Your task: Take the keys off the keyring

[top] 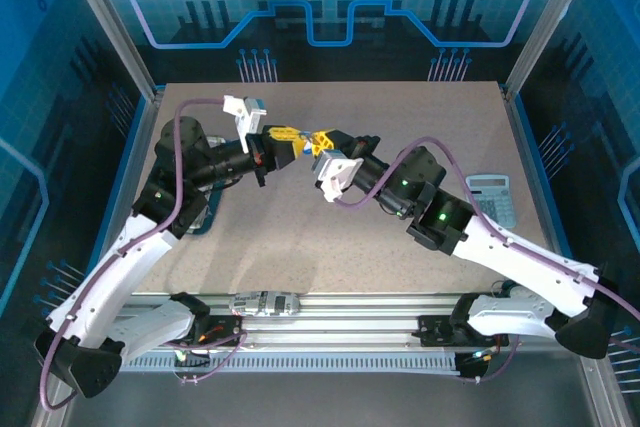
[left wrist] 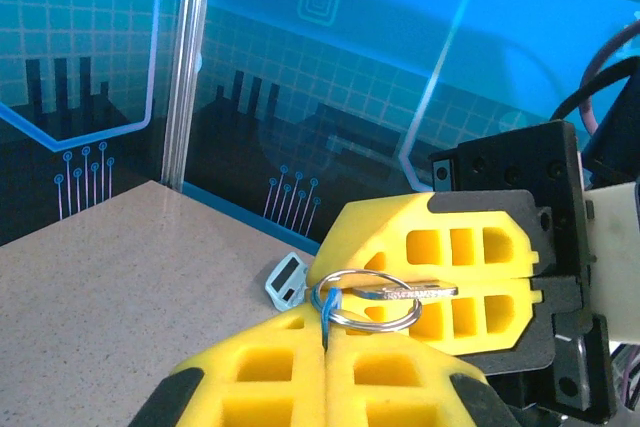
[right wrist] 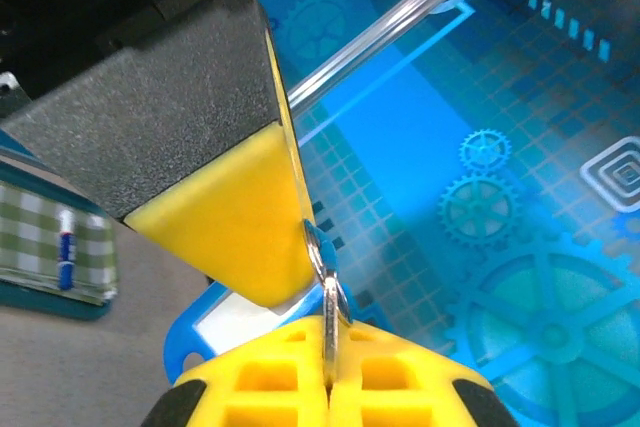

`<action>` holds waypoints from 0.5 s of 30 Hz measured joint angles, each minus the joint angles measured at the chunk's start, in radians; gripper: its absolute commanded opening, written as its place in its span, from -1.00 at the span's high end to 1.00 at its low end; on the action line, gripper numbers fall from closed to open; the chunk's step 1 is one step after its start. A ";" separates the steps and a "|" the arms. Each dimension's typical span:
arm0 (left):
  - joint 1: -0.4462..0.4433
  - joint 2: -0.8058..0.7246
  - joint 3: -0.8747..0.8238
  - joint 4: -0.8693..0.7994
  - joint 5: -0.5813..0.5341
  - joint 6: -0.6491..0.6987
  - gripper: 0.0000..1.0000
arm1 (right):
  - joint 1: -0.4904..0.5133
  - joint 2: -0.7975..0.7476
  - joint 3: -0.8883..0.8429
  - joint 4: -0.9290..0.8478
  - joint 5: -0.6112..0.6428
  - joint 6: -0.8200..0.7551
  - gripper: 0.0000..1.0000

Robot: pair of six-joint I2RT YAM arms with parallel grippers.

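The calculator (top: 491,197) lies on the table (top: 300,232). Well left of the calculator and farther back, two grippers meet tip to tip in the air. The left gripper (top: 296,135) is fully closed and pinches the keyring (left wrist: 372,299). The right gripper (top: 317,141) is also fully closed, on the silver blade of the key (left wrist: 418,290), which lies across the ring.
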 measured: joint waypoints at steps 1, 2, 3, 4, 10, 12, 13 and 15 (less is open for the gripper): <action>-0.002 0.000 0.000 -0.002 0.002 0.004 1.00 | -0.001 -0.004 0.001 -0.013 -0.007 0.013 0.84; -0.003 0.000 0.000 -0.005 0.005 0.006 1.00 | -0.002 -0.008 0.005 -0.031 -0.015 0.033 0.74; -0.003 0.000 0.000 -0.006 0.007 0.006 1.00 | -0.003 -0.009 0.009 -0.041 -0.019 0.041 0.69; -0.003 0.000 0.000 -0.003 0.006 0.006 1.00 | -0.005 -0.011 0.011 -0.053 -0.027 0.058 0.62; -0.001 0.000 0.000 0.031 -0.008 0.002 1.00 | -0.021 -0.035 -0.009 -0.095 -0.105 0.133 0.68; -0.001 0.001 0.000 0.036 -0.008 0.002 1.00 | -0.029 -0.042 -0.023 -0.096 -0.118 0.160 0.85; -0.001 0.001 0.000 0.035 -0.005 0.002 1.00 | -0.037 -0.045 -0.024 -0.094 -0.118 0.172 0.89; -0.001 0.001 0.000 0.037 0.000 0.002 1.00 | -0.056 -0.049 -0.025 -0.077 -0.111 0.197 1.00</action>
